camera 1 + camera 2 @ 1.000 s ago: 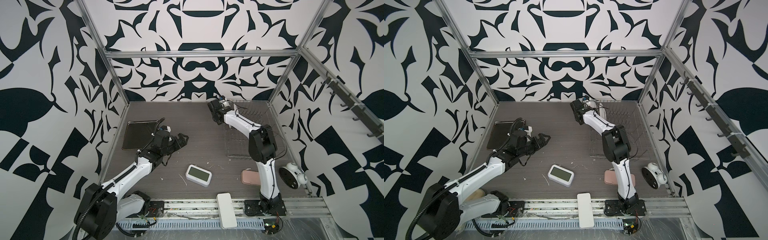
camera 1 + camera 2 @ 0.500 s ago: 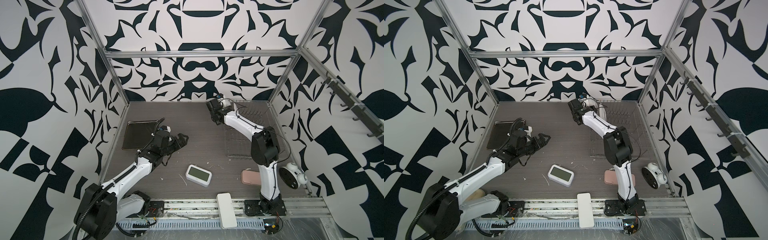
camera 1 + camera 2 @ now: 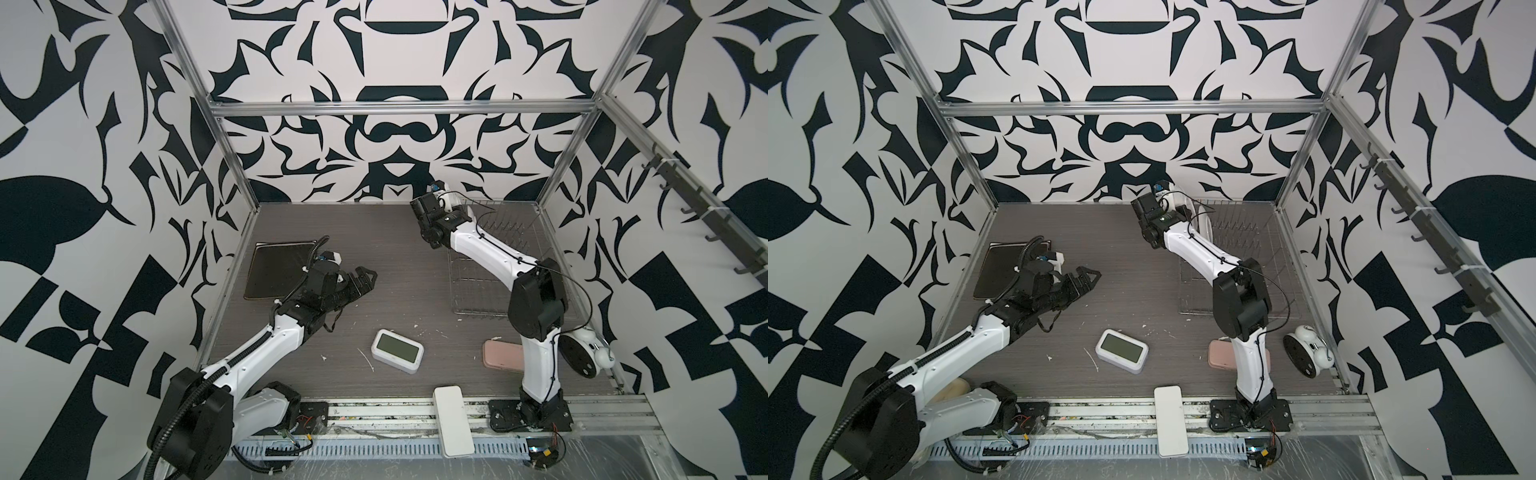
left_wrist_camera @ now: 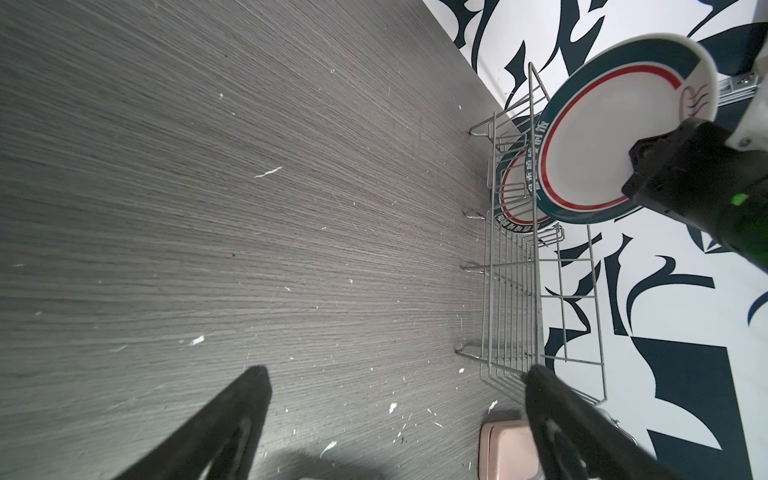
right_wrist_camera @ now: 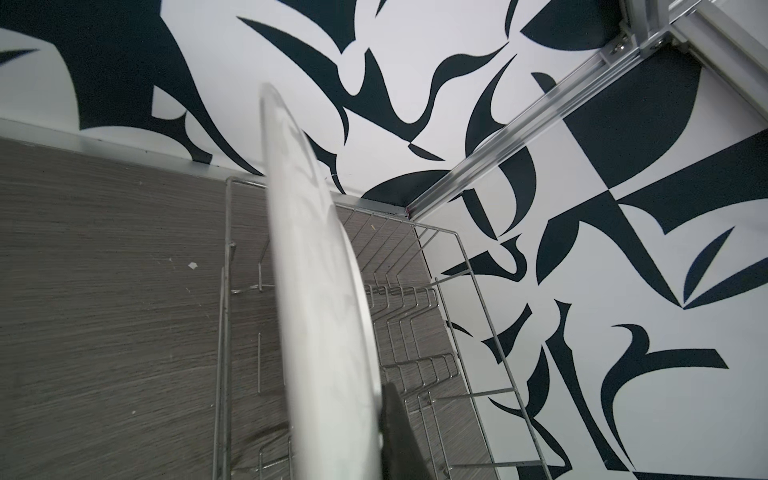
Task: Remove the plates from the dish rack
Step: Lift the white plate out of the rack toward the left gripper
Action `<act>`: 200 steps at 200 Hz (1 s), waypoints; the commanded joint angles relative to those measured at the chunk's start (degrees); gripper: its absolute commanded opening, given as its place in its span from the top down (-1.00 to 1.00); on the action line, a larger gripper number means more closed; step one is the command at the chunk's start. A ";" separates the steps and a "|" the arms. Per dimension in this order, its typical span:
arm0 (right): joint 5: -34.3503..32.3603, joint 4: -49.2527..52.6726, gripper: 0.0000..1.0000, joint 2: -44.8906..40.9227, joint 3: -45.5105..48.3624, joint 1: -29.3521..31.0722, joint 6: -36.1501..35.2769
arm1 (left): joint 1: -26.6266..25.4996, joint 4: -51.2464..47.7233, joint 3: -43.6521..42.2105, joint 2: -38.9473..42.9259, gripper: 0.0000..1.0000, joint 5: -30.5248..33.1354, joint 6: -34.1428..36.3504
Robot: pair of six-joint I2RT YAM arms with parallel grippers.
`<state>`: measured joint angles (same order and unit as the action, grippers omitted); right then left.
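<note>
One plate [image 4: 602, 137] was pinched at its rim by the right fingers [image 5: 399, 432], left fingers [image 4: 232, 424] spread; a drop could be caused by slippage.

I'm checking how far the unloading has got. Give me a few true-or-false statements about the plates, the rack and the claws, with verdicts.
1. The right claw grips a round teal-rimmed plate. True.
2. The left claw is shut on a plate. False: it is open and empty.
3. The dish rack is empty. False: a second round plate stands in it.
4. A dark square plate lies flat on the table. True.
</note>
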<state>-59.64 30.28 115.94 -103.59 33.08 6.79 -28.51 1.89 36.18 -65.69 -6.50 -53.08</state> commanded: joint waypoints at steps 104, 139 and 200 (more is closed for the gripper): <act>-3.90 -8.84 1.00 -20.98 9.63 8.58 -1.86 | -0.13 4.15 -1.99 3.52 -0.99 0.46 -1.61; 10.10 -14.73 1.00 -35.55 23.49 8.84 6.97 | -0.05 5.59 -1.42 3.23 -0.99 0.83 -2.78; 33.00 -19.57 1.00 -50.18 39.56 8.77 25.36 | -0.10 11.63 -0.77 0.55 -0.99 -1.79 -4.24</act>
<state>-38.00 16.93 68.27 -66.98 41.69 21.80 -28.51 8.95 35.16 -63.88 -6.72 -56.12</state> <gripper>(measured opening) 0.131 0.994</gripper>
